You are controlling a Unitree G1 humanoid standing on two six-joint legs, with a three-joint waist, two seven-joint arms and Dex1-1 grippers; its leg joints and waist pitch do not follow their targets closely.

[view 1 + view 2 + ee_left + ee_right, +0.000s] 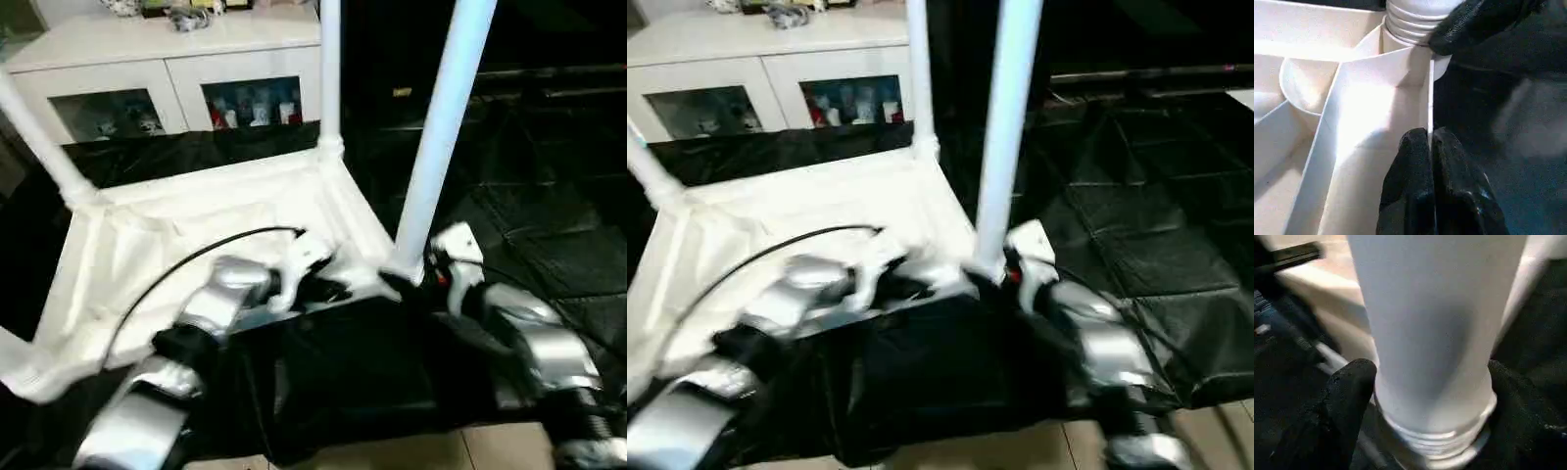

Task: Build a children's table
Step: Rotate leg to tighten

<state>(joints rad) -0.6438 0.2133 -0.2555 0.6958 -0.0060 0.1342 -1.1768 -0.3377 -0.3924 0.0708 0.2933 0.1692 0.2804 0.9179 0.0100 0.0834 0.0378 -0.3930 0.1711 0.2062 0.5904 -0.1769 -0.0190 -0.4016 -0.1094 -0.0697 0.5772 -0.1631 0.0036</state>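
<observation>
**White plastic table upside down, leg standing in the near right socket**

White plastic fills your working area: the children's table (196, 235) lies upside down on the black-draped tabletop (549, 245), ribbed underside up, its legs pointing upward. From the middle of the head view, one leg (330, 69) rises at about 12 o'clock from the far corner, and another leg (39, 142) leans away at about 10 o'clock.

Your left gripper (1429, 161) has its two black fingers pressed together on the thin near edge wall of the table, close to the corner socket (404, 266) at roughly 3 o'clock.

Your right gripper (1432, 396) sits around the base of the nearest leg (441, 127), just above its threaded collar where it enters that socket. One black finger (1347, 401) stands on each side of the tube, close to it; you cannot tell from the wrist view whether the pads are pressing the tube or standing just off it.

Beyond the table, at 11 o'clock, stands a white glass-door cabinet (176, 83).
</observation>
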